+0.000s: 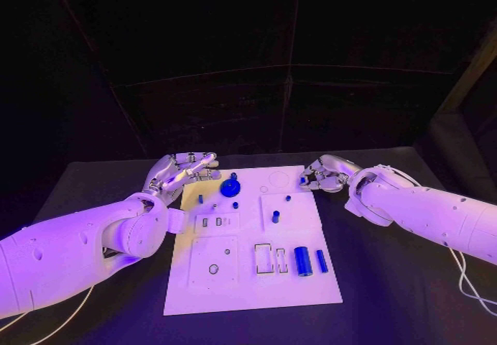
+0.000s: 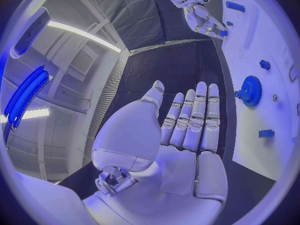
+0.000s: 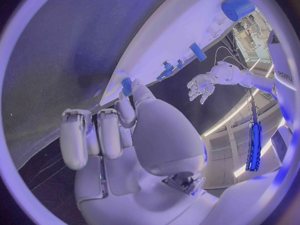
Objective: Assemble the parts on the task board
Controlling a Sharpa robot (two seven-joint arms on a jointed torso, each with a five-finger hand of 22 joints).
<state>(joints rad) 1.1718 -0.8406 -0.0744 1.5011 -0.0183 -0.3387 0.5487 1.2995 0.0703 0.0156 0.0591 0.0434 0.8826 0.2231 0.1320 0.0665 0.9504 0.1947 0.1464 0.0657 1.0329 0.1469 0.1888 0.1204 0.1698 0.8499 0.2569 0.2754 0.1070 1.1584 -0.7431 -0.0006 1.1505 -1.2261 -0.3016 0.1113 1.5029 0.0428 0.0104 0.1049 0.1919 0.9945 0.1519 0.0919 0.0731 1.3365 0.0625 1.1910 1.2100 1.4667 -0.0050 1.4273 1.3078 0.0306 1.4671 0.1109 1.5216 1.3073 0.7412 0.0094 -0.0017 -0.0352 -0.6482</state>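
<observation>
The white task board (image 1: 248, 287) lies in the middle of the black table. A blue gear (image 1: 230, 188) sits near its far edge, also seen as the gear (image 2: 251, 91) in the left wrist view. My left hand (image 1: 187, 169) hovers at the board's far left corner, palm (image 2: 187, 150) bare and fingers stretched out straight. My right hand (image 1: 323, 176) is at the far right corner and pinches a small blue part (image 3: 127, 86) between thumb and a finger, just over the board's edge. From the left wrist, that right hand (image 2: 203, 16) shows with the blue part (image 2: 223, 33).
A thick blue cylinder (image 1: 302, 260) and a thinner blue pin (image 1: 322, 260) lie at the board's near right beside rectangular slots (image 1: 263, 259). A small blue peg (image 1: 276, 215) stands mid-board and another peg (image 1: 201, 198) at the left edge. Black table surrounds the board.
</observation>
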